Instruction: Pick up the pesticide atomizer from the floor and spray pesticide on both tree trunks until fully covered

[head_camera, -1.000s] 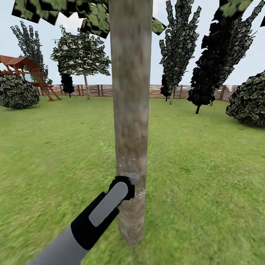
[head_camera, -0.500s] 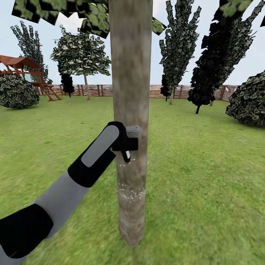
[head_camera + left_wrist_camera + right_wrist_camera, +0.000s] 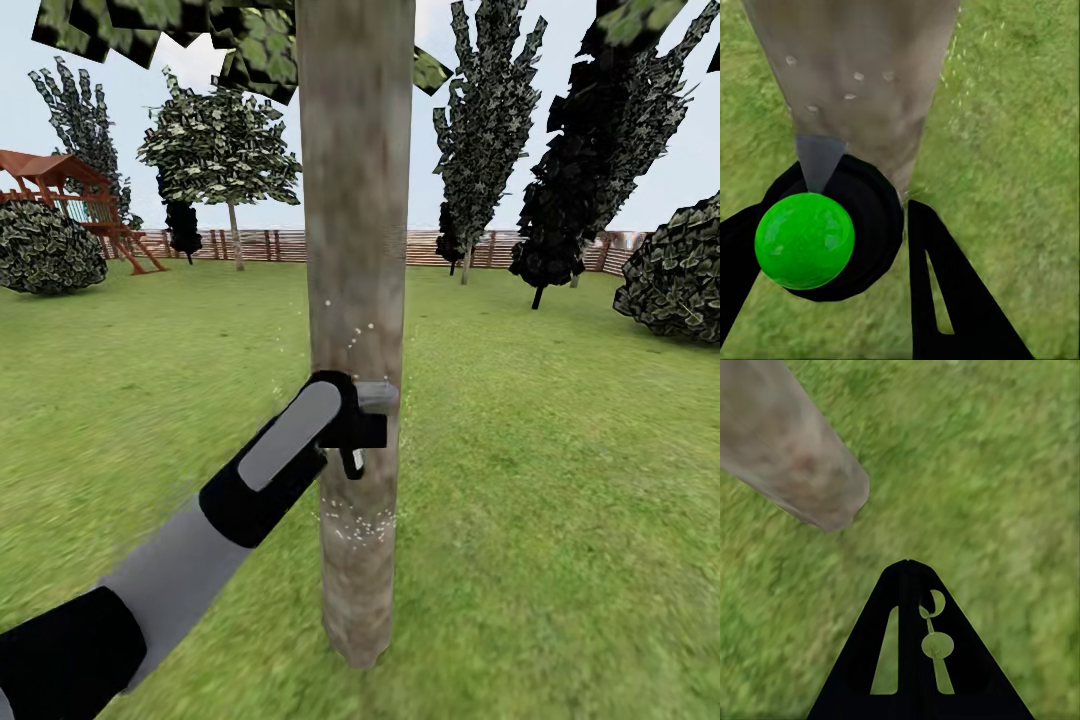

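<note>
One tree's thick grey-brown tree trunk (image 3: 355, 250) rises right in front of me on the garden's lawn. My left gripper (image 3: 342, 420) is shut on the black pesticide atomizer (image 3: 362, 428), whose grey nozzle (image 3: 378, 396) nearly touches the bark at mid height. White pesticide specks (image 3: 355, 525) dot the trunk below the nozzle, and a few sit above it. In the left wrist view the atomizer (image 3: 862, 225), with a green ball on it, points at the speckled trunk (image 3: 855, 75). My right gripper (image 3: 907, 577) hangs shut over grass near the trunk's base (image 3: 802, 465).
A brown slatted fence (image 3: 300, 245) bounds the lawn at the back. A red play frame (image 3: 60, 190) and a round bush (image 3: 40, 250) stand far left, another bush (image 3: 680, 270) at far right. Dark trees (image 3: 590, 150) and a pale-leaved tree (image 3: 220, 150) stand near the fence.
My left arm rose along the trunk with the atomizer, from low down to mid height, then dropped slightly. New white specks show on the bark higher up.
</note>
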`<state>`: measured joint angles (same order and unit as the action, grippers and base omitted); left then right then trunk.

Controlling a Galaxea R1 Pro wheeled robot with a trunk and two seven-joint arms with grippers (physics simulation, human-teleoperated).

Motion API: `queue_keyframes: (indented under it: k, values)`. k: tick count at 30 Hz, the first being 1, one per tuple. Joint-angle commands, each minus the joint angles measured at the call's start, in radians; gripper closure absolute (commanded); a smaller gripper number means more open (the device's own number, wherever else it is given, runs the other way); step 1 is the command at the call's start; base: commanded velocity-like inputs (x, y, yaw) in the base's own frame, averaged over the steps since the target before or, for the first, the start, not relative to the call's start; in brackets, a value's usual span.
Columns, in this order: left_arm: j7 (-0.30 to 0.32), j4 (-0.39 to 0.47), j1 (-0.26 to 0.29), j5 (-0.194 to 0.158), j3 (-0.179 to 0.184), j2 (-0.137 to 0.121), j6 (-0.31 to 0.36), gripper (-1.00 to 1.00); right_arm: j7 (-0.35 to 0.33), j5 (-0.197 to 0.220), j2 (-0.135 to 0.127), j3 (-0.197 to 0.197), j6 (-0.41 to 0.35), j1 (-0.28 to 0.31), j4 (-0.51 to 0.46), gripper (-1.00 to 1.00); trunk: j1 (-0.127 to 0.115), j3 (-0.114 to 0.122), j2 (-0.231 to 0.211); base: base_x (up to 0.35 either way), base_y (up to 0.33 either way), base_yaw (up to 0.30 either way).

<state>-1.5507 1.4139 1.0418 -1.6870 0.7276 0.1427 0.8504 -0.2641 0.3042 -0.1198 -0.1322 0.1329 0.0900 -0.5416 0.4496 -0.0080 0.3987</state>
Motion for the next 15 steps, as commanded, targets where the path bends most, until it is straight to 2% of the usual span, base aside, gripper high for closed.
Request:
queue_keyframes:
  k: [1, 3, 5, 7, 12, 14, 15]
  values:
    - [-0.011, 0.000, -0.051, 0.007, 0.022, -0.003, 0.010, 1.00, -0.009, 0.010, 0.000, -0.003, 0.001, 0.001, 0.001, 1.00, 0.000, -0.001, 0.001, 0.000, 0.000, 0.000]
    - [-0.011, -0.001, -0.132, 0.059, 0.044, -0.005, 0.011, 1.00, -0.009, 0.010, 0.000, -0.003, 0.001, 0.001, 0.001, 1.00, 0.000, -0.001, 0.001, 0.000, 0.000, 0.000]
    - [-0.011, -0.001, -0.181, 0.079, 0.055, -0.006, 0.011, 1.00, -0.009, 0.010, 0.000, -0.003, 0.001, 0.001, 0.001, 1.00, 0.000, -0.001, 0.001, 0.000, 0.000, 0.000]
    - [-0.011, -0.001, -0.237, 0.096, 0.087, -0.008, 0.010, 1.00, -0.008, 0.010, 0.000, -0.003, 0.001, 0.001, 0.001, 1.00, 0.000, -0.001, 0.001, 0.000, 0.000, 0.000]
    - [0.016, -0.003, -0.276, 0.106, 0.117, -0.009, -0.023, 1.00, -0.009, 0.010, 0.000, -0.003, 0.001, 0.001, 0.002, 1.00, 0.000, -0.001, 0.001, 0.000, 0.000, 0.000]
    - [0.029, -0.004, -0.282, 0.124, 0.126, -0.009, -0.029, 1.00, -0.009, 0.010, 0.000, -0.003, 0.001, 0.001, 0.002, 1.00, 0.000, -0.001, 0.001, 0.000, 0.000, 0.000]
    - [0.040, -0.004, -0.290, 0.148, 0.130, -0.009, -0.031, 1.00, -0.009, 0.010, 0.000, -0.003, 0.001, 0.001, 0.002, 1.00, 0.000, -0.001, 0.001, 0.000, 0.000, 0.000]
